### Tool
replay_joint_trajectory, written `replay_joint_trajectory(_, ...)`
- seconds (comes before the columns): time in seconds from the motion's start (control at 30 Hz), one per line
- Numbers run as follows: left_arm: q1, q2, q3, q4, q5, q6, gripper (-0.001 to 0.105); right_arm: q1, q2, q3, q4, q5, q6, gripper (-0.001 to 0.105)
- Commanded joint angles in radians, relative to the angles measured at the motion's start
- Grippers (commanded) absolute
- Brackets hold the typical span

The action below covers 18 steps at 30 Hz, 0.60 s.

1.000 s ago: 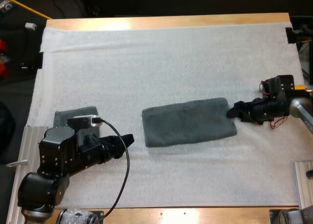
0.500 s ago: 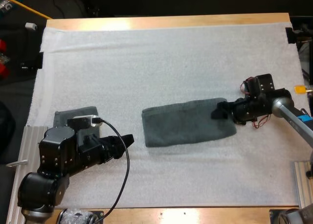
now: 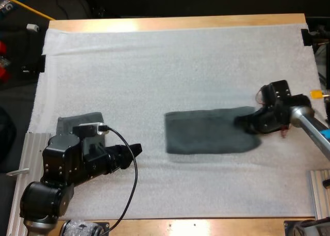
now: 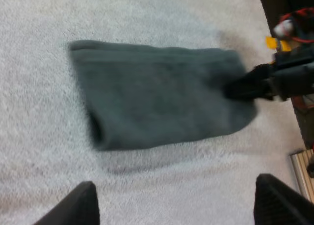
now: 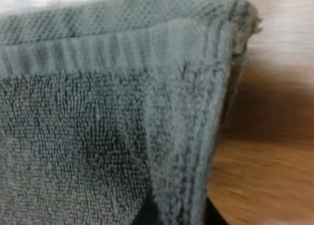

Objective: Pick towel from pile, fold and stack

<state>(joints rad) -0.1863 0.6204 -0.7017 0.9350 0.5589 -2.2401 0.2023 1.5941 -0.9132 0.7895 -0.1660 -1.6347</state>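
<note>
High view: right claw point(image 3: 244, 122) clamps towel point(image 3: 206, 133); left claw point(image 3: 135, 149) spread, arm point(image 3: 64, 166) half-hiding folded stack point(image 3: 77, 121).

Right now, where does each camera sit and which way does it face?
High: behind both arms, looking forward and down over the mat; both arms show.
Left wrist: on left arm, facing the folded towel; left pincer's open fingers show.
Right wrist: on the right arm, close against that towel; a finger sliver shows.
Shared: high and left wrist both see right pincer at towel's end.

Grey-green towel point(image 3: 209, 138) folded flat mid mat point(image 3: 154, 66), second towel point(image 3: 77, 121) at left edge
</note>
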Motion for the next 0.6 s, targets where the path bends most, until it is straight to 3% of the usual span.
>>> replay_joint_trajectory(0.0, 0.000, -0.001, 0.004, 0.009, 0.005, 0.009, 0.063, 0.000, -0.033, -0.014, 0.058, 0.107, -0.040, 0.000)
replay_joint_trajectory(0.13, 0.000, -0.001, 0.019, 0.067, 0.006, 0.071, 0.063, 0.000, -0.098, -0.052, 0.165, 0.338, -0.132, 0.000)
replay_joint_trajectory(0.23, 0.000, -0.001, 0.023, 0.109, 0.005, 0.108, 0.063, 0.000, -0.129, -0.074, 0.203, 0.389, -0.149, 0.000)
replay_joint_trajectory(0.37, 0.000, -0.001, 0.024, 0.123, 0.008, 0.122, 0.063, 0.009, -0.145, -0.099, 0.242, 0.378, -0.112, 0.000)
replay_joint_trajectory(0.5, 0.000, -0.001, 0.024, 0.122, 0.023, 0.129, 0.063, 0.067, -0.145, -0.108, 0.256, 0.178, -0.002, 0.000)
replay_joint_trajectory(0.57, 0.000, -0.001, 0.024, 0.125, 0.026, 0.129, 0.063, 0.111, -0.143, -0.108, 0.236, 0.126, 0.055, 0.000)
